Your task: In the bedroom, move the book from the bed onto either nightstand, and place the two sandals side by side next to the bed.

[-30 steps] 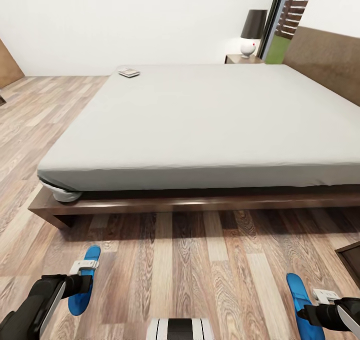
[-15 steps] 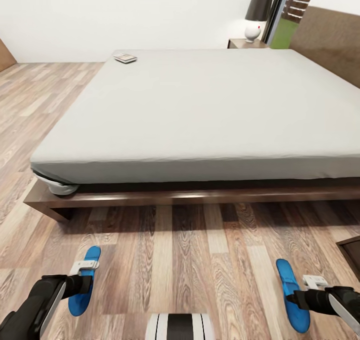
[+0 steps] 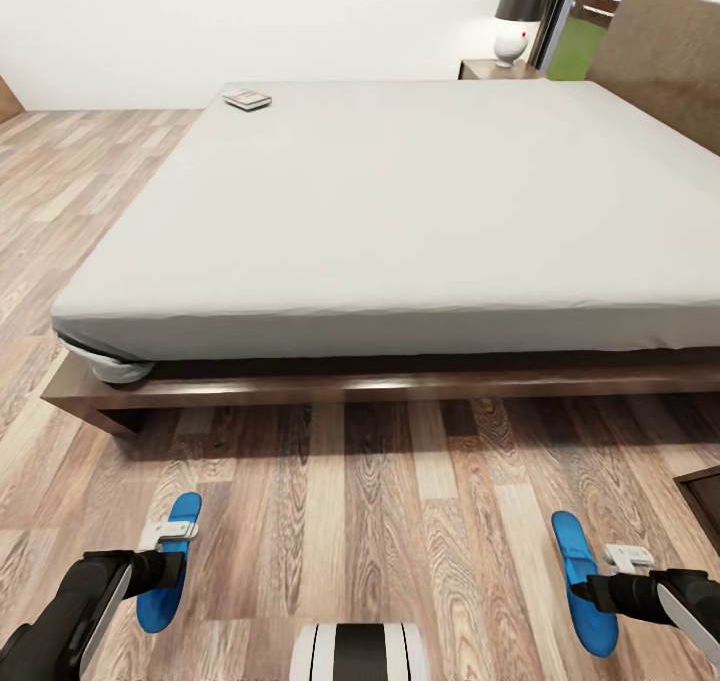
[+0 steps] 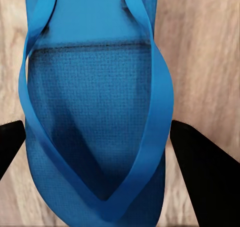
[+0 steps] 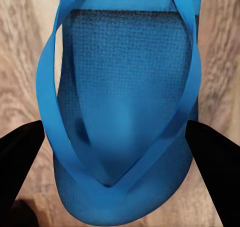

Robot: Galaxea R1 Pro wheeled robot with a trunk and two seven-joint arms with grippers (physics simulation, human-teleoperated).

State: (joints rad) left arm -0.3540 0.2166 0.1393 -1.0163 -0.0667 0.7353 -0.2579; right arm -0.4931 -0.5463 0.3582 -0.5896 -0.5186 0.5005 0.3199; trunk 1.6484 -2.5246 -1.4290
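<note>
Sandals [image 3: 170,561] [image 3: 583,581] sit gripped above floor [image 3: 360,521] beside bed [image 3: 400,211].

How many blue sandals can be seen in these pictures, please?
2. One sandal is at the left gripper, low over the floor; the other sandal is at the right gripper, both in front of the bed.

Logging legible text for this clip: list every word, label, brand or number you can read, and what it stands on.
None can be read.
book, at the bed's far corner: its cover is too small and blurred to read.
left sandal and right sandal: plain blue, no print or brand.
</note>
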